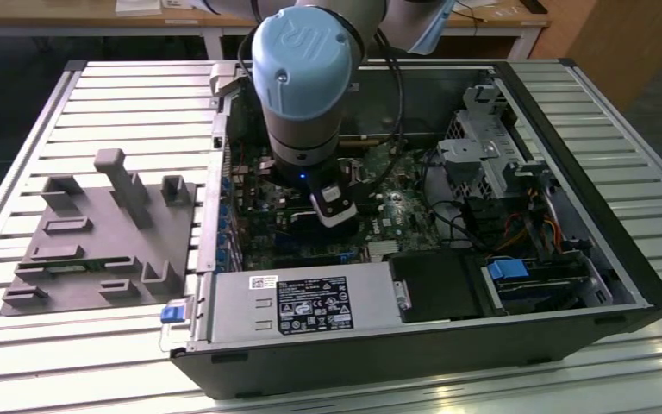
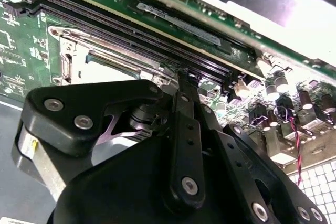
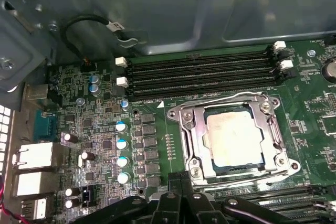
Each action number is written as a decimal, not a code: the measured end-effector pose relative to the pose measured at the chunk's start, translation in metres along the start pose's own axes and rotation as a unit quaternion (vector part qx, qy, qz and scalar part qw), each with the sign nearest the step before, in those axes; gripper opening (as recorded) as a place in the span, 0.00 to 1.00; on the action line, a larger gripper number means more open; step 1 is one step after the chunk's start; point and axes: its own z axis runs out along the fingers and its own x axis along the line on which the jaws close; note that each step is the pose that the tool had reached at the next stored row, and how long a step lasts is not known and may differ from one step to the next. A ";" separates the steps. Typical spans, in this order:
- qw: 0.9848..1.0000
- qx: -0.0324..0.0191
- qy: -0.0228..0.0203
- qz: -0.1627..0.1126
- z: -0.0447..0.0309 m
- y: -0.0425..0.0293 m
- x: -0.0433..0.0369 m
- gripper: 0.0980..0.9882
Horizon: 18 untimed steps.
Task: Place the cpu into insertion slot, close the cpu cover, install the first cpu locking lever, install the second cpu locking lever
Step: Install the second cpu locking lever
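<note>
Arm: the grey and pale-blue robot arm (image 1: 306, 86) reaches down into the open computer case (image 1: 584, 259), which lies on its side on the slatted tabletop (image 1: 32, 138).
Tool: its black linkage fills the near part of the second wrist view, with the tool (image 2: 181, 80) tapering to a point just above the green motherboard (image 2: 21, 45); the fingers look drawn together there with nothing between them. In the first wrist view the tool (image 3: 181, 179) hangs just beside the near edge of the socket frame.
Cpu: the cpu (image 3: 234, 137) lies flat inside the insertion slot (image 3: 220, 169), its silver-grey top showing through the window.
Cpu cover: the cpu cover (image 3: 270, 129) lies down over the socket, framing the chip on all sides.
Levers: thin wire locking levers (image 3: 220, 99) run along the edges of the frame; whether they are latched I cannot tell.
Memory slots: four long black memory slots (image 3: 205, 74) run parallel just beyond the socket, white clips at their ends.
Capacitors: a row of blue-topped capacitors (image 3: 122, 145) stands near the socket, beside the rear ports.
Power supply: the grey power supply box (image 1: 296, 306) sits at the case's near edge in the exterior view.
Fixture: a grey moulded fixture tray (image 1: 101, 241) rests on the tabletop at the exterior view's left, apart from the case.
</note>
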 end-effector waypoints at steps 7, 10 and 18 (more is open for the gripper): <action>1.000 0.002 0.000 0.000 0.0019 0.0007 0.0005 0.00; 1.000 0.006 -0.001 0.000 0.0019 0.0009 0.0009 0.00; 1.000 0.010 -0.001 -0.001 0.0023 0.0019 0.0010 0.00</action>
